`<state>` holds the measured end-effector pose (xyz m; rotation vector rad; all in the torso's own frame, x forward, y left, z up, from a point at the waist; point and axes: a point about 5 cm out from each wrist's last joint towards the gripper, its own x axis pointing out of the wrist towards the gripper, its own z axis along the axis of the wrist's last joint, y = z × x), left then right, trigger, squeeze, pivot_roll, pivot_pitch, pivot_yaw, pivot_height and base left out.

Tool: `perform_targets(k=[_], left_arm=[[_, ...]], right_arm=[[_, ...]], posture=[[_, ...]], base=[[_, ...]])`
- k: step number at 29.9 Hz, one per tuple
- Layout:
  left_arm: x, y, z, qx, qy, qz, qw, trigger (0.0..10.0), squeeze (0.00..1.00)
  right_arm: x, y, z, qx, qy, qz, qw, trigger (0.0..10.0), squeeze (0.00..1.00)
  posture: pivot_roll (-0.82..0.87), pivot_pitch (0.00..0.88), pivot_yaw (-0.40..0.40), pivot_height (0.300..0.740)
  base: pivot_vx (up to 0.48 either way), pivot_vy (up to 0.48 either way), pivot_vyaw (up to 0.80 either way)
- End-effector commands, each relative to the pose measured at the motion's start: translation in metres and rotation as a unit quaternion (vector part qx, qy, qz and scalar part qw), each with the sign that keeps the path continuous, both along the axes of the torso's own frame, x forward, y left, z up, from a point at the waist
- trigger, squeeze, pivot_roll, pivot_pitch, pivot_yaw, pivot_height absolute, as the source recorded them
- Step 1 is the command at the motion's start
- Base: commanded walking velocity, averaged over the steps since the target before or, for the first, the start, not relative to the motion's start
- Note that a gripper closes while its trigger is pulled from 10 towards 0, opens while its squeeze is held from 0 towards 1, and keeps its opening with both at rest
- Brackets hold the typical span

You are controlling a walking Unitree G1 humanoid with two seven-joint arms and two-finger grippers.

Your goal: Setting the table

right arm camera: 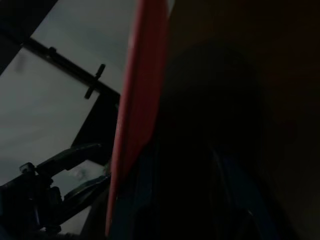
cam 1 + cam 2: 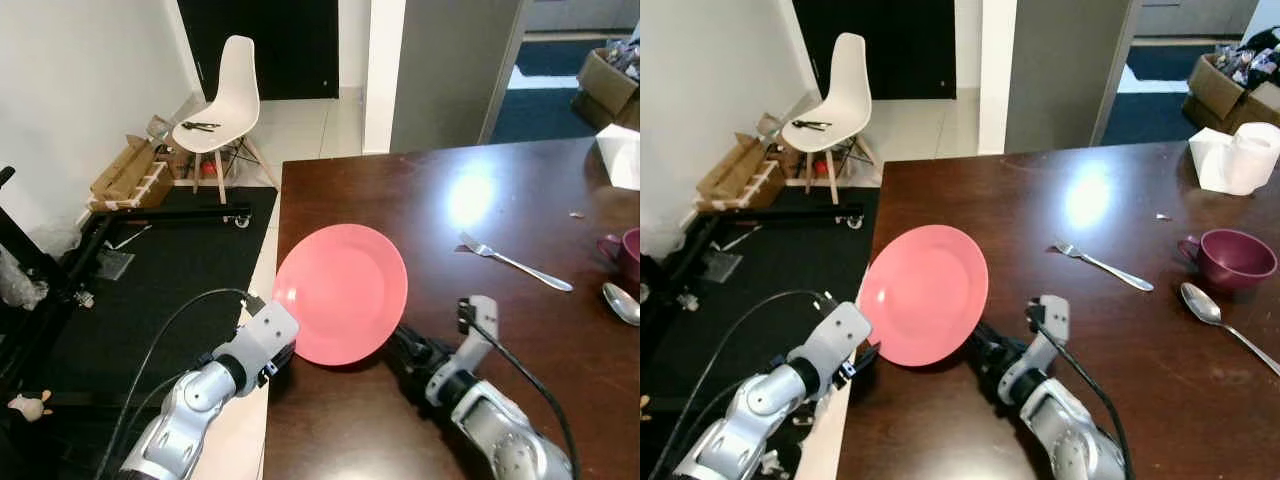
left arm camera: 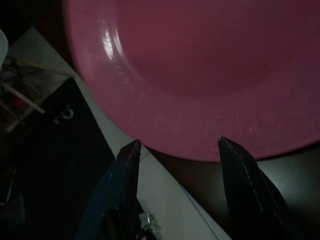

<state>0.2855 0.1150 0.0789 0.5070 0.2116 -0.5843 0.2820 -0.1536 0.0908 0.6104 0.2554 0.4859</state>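
The right gripper [image 2: 400,345] stands open with the tilted pink plate [image 2: 345,290] against the outside of one finger above the table [image 2: 450,200] edge. The left gripper [image 3: 177,150] stands open just short of the opposite rim.

Two silver jointed arms, looping black cables, each tool with long black fingers [image 3: 125,185].
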Motion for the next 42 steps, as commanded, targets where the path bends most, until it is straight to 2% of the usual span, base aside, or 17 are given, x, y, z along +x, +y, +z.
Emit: perform_targets(k=[1, 2, 8, 12, 15, 16, 20, 21, 23, 25, 30, 33, 35, 36, 39, 41, 42], left_arm=[[-0.018, 0.007, -0.034, 0.037, 0.087, 0.0, 0.996, 10.0, 0.0], [-0.022, 0.006, -0.034, 0.035, 0.09, -0.002, 0.995, 10.0, 0.0], [-0.027, 0.003, -0.034, 0.033, 0.094, -0.013, 0.995, 10.0, 0.0], [-0.029, 0.0, -0.034, 0.032, 0.095, -0.015, 0.995, 10.0, 0.0], [-0.029, -0.001, -0.034, 0.031, 0.096, -0.015, 0.995, 10.0, 0.0], [-0.029, -0.001, -0.034, 0.031, 0.097, -0.015, 0.995, 10.0, 0.0], [-0.031, -0.003, -0.034, 0.032, 0.105, -0.025, 0.994, 10.0, 0.0], [-0.031, -0.003, -0.034, 0.032, 0.105, -0.025, 0.994, 10.0, 0.0], [-0.031, -0.005, -0.035, 0.033, 0.107, -0.034, 0.993, 10.0, 0.0], [-0.031, -0.006, -0.034, 0.034, 0.108, -0.04, 0.993, 10.0, 0.0], [-0.031, -0.007, -0.035, 0.034, 0.11, -0.045, 0.992, 10.0, 0.0], [-0.029, -0.007, -0.034, 0.033, 0.107, -0.043, 0.993, 10.0, 0.0], [-0.019, -0.004, -0.026, 0.022, 0.084, -0.02, 0.996, 10.0, 0.0], [-0.019, -0.004, -0.026, 0.022, 0.084, -0.02, 0.996, 10.0, 0.0], [0.007, 0.002, 0.006, -0.039, 0.001, 0.046, 0.998, 10.0, 0.0], [0.007, 0.002, 0.006, -0.039, 0.001, 0.046, 0.998, 10.0, 0.0], [0.014, 0.006, 0.018, -0.054, -0.025, 0.067, 0.996, 10.0, 0.0]], right_arm=[[0.001, 0.009, -0.003, 0.007, 0.004, 0.027, 1.0, 10.0, 0.0], [0.006, 0.014, -0.002, 0.004, -0.004, 0.042, 0.999, 10.0, 0.0], [0.016, 0.018, -0.001, -0.002, -0.008, 0.057, 0.998, 10.0, 0.0], [0.02, 0.007, 0.002, -0.038, -0.015, 0.02, 0.999, 10.0, 0.0], [0.02, -0.007, 0.0, -0.068, -0.014, -0.022, 0.997, 10.0, 0.0], [0.018, -0.021, -0.001, -0.082, -0.013, -0.06, 0.995, 10.0, 0.0], [0.009, -0.055, -0.002, -0.123, -0.017, -0.15, 0.981, 10.0, 0.0], [0.009, -0.055, -0.002, -0.123, -0.017, -0.15, 0.981, 10.0, 0.0], [-0.003, -0.077, 0.006, -0.134, -0.039, -0.203, 0.969, 10.0, 0.0], [-0.008, -0.083, 0.013, -0.129, -0.059, -0.215, 0.966, 10.0, 0.0], [-0.011, -0.08, 0.026, -0.099, -0.092, -0.201, 0.97, 10.0, 0.0], [-0.012, -0.067, 0.04, -0.068, -0.122, -0.154, 0.978, 10.0, 0.0], [-0.011, -0.054, 0.048, -0.057, -0.14, -0.117, 0.982, 10.0, 0.0], [-0.011, -0.054, 0.048, -0.057, -0.14, -0.117, 0.982, 10.0, 0.0], [-0.01, -0.044, 0.056, -0.046, -0.159, -0.096, 0.982, 10.0, 0.0], [-0.01, -0.044, 0.056, -0.046, -0.159, -0.096, 0.982, 10.0, 0.0], [-0.01, -0.041, 0.059, -0.044, -0.164, -0.093, 0.981, 10.0, 0.0]], posture=[[-0.13, 0.016, 0.121, 0.74], [-0.13, 0.014, 0.119, 0.74], [-0.12, 0.003, 0.108, 0.74], [-0.12, 0.0, 0.099, 0.74], [-0.12, 0.001, 0.1, 0.74], [-0.13, 0.005, 0.104, 0.74], [-0.15, 0.012, 0.116, 0.74], [-0.15, 0.012, 0.116, 0.74], [-0.17, 0.016, 0.125, 0.74], [-0.17, 0.015, 0.129, 0.74], [-0.18, 0.015, 0.133, 0.74], [-0.18, 0.01, 0.135, 0.74], [-0.17, 0.007, 0.136, 0.74], [-0.17, 0.007, 0.136, 0.74], [-0.17, 0.005, 0.142, 0.74], [-0.17, 0.005, 0.142, 0.74], [-0.17, 0.004, 0.144, 0.74]], base=[[0.0, 0.0, 0.0], [0.0, 0.0, 0.0], [0.0, 0.0, 0.0], [0.0, 0.0, 0.0], [0.0, 0.0, 0.0], [0.0, 0.0, 0.0], [0.0, 0.0, 0.0], [0.0, 0.0, 0.0], [0.0, 0.0, 0.0], [0.0, 0.0, 0.0], [0.0, 0.0, 0.0], [0.0, 0.0, 0.0], [0.0, 0.0, 0.0], [0.0, 0.0, 0.0], [0.0, 0.0, 0.0], [0.0, 0.0, 0.0], [0.0, 0.0, 0.0]])
